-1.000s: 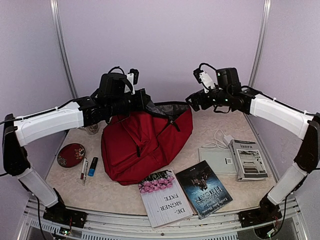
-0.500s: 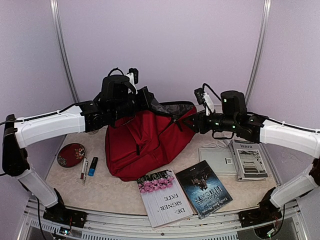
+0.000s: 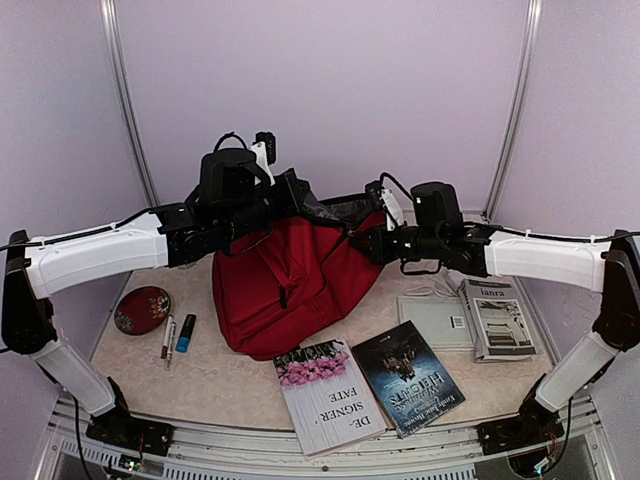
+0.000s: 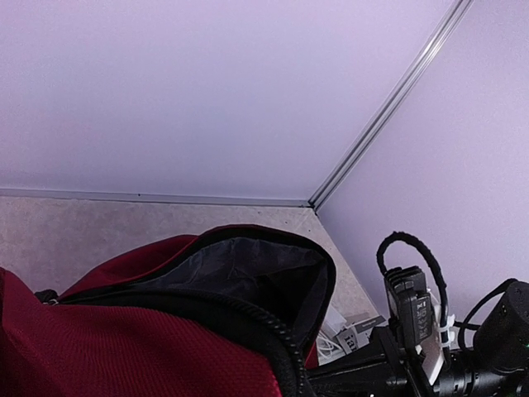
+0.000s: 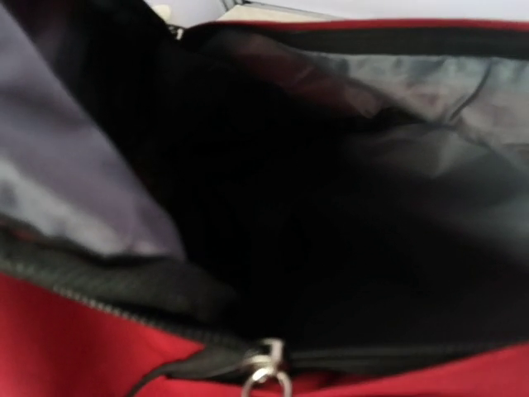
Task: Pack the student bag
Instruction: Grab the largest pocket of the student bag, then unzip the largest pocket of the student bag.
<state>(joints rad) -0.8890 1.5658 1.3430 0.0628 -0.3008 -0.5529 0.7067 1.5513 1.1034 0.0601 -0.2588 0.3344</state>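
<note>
The student bag [image 3: 290, 290], dark red with black zippers, stands in the middle of the table with its mouth open upward. My left gripper [image 3: 287, 200] is shut on the bag's upper left rim and holds it raised. My right gripper [image 3: 363, 243] is at the right rim, shut on the edge. The left wrist view shows the bag's grey lining [image 4: 240, 269] and the right arm beyond it. The right wrist view looks into the dark inside of the bag, with a metal zipper pull [image 5: 269, 374] at the bottom edge. Neither wrist view shows its own fingers.
Two books [image 3: 328, 395] [image 3: 408, 377] lie at the front. A white flat device [image 3: 437, 320], a booklet [image 3: 497, 318] and a white cable [image 3: 440, 285] sit on the right. A round red case [image 3: 142, 309], a pen [image 3: 168, 336] and a blue marker [image 3: 186, 332] are on the left.
My right arm has swung down and left from above the table to the bag's right rim, and its jaws have shut there. The left arm has kept its hold.
</note>
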